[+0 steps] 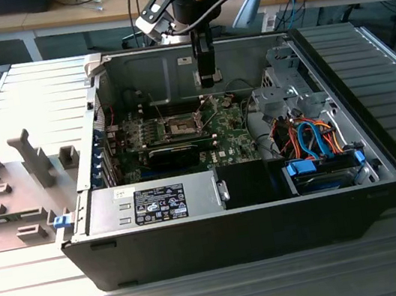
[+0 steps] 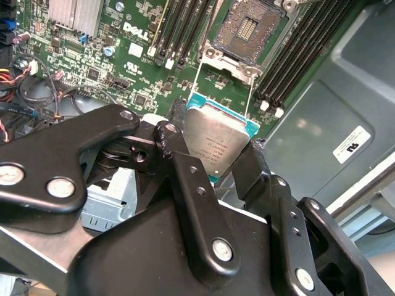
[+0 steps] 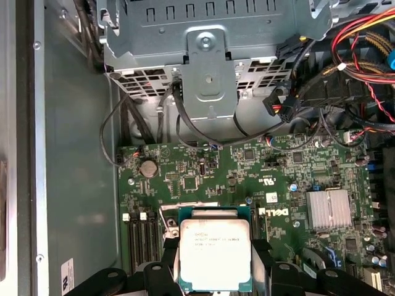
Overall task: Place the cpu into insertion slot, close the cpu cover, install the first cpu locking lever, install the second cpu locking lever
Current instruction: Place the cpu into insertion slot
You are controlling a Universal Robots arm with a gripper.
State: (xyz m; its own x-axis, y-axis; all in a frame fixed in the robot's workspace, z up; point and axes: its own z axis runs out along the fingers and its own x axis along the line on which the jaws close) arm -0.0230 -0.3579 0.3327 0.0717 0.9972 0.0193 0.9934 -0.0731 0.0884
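Note:
The cpu (image 2: 216, 139), a flat square chip with a silvery-grey top, is clamped between the black fingers (image 2: 168, 140) of my gripper (image 2: 213, 151). It also appears in the first wrist view, as the cpu (image 3: 214, 253) in the gripper (image 3: 214, 271). In the exterior view the gripper (image 1: 206, 78) hangs inside the open computer case, above the green motherboard and slightly toward the exterior view's right of the insertion slot (image 1: 179, 127). The slot (image 2: 247, 28) lies uncovered, its contacts exposed. Two thin wire levers (image 2: 196, 83) stand raised from it. How the cpu cover stands I cannot tell.
A black graphics card (image 1: 176, 154) lies just in front of the slot, and the grey power supply (image 1: 154, 201) sits in front of the card. A metal drive cage (image 1: 287, 91) and coloured cables (image 1: 310, 137) fill the right side. Memory slots (image 2: 185, 31) flank the socket. The case walls (image 1: 147, 69) close in.

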